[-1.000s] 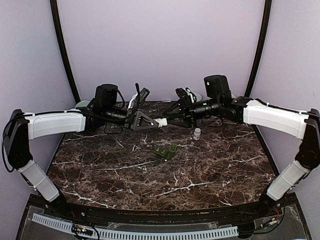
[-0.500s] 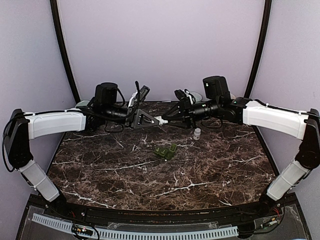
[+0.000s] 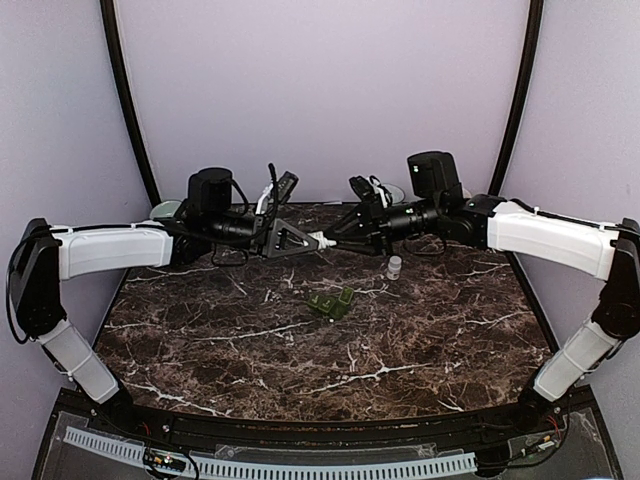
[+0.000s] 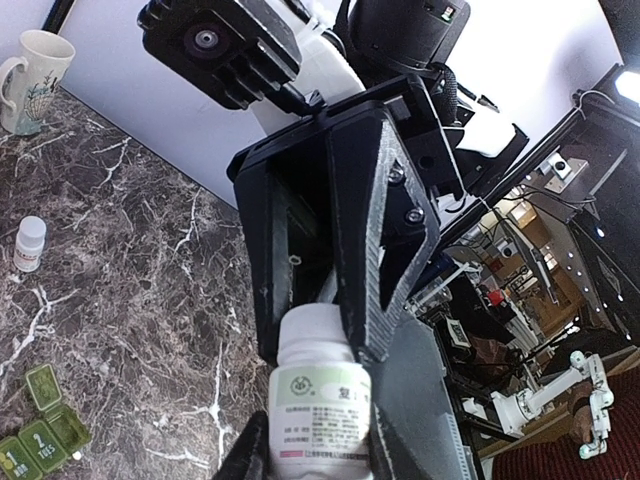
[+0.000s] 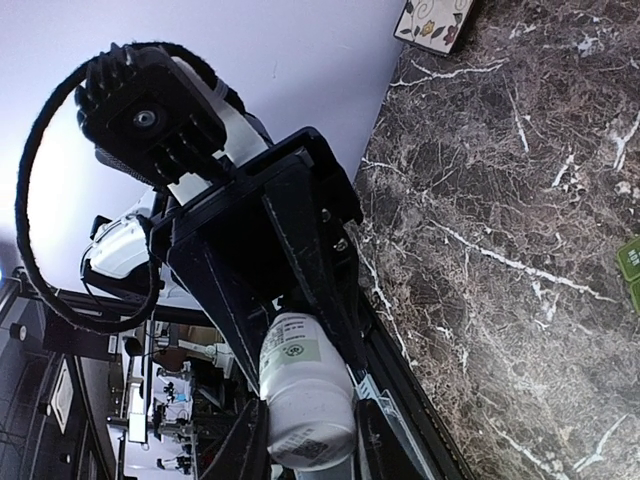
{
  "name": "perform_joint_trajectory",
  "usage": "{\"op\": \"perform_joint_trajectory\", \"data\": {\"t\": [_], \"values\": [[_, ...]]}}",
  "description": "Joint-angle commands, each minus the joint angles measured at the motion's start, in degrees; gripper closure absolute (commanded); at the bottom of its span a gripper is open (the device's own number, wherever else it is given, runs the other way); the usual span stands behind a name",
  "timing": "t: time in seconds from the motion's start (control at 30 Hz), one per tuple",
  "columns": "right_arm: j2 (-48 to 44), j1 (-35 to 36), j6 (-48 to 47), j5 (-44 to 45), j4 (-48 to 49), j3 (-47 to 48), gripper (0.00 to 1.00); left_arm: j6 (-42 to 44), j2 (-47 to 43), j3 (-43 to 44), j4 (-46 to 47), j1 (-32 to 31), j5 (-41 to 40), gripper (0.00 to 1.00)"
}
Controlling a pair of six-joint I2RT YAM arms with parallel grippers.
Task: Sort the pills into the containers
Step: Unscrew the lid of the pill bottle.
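Observation:
A white pill bottle (image 3: 322,242) with a green label hangs in the air over the back of the table, held between both grippers. My left gripper (image 3: 303,240) is shut on its labelled body, seen in the left wrist view (image 4: 322,400). My right gripper (image 3: 341,237) is shut on the bottle's other end, the cap end, seen in the right wrist view (image 5: 305,395). A green pill organiser (image 3: 331,303) lies open on the marble below; it also shows in the left wrist view (image 4: 40,420). A small white bottle (image 3: 394,266) stands to its right.
A patterned mug (image 4: 30,65) stands at the back of the marble table (image 3: 300,370), near the wall. Another pale cup (image 3: 165,210) sits at the back left behind the left arm. Cables hang round both wrists.
The right gripper has edged slightly closer to the left one. The left stays shut on the bottle; the right has just closed on it. Nothing on the table has moved.

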Motion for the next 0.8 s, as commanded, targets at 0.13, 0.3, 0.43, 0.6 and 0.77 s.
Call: {"op": "perform_joint_trajectory", "data": {"t": [0.13,0.3,0.43,0.6,0.77], "values": [[-2.52,0.60,-12.24,-1.19,0.48,-2.19,0.94,-13.64,0.36,-5.25,17.83,-0.05,3.24,1.00],[-4.37,0.61,-18.80,-1.05,0.76,-2.84,0.95,-22.85,1.34,-7.04,28.69,-0.03,5.50,1.00],[-5.27,0.61,-21.86,-1.46,1.28,-3.38,0.95,-30.81,2.40,-7.87,37.48,-0.05,6.95,1.00],[-6.32,0.61,-23.93,-2.37,3.47,-3.73,0.94,-43.40,4.94,-8.40,51.07,-0.05,8.52,1.00],[-7.55,0.61,-27.98,-0.92,0.89,-1.96,0.94,-51.22,6.66,-8.13,60.53,-0.05,8.73,1.00]]}}
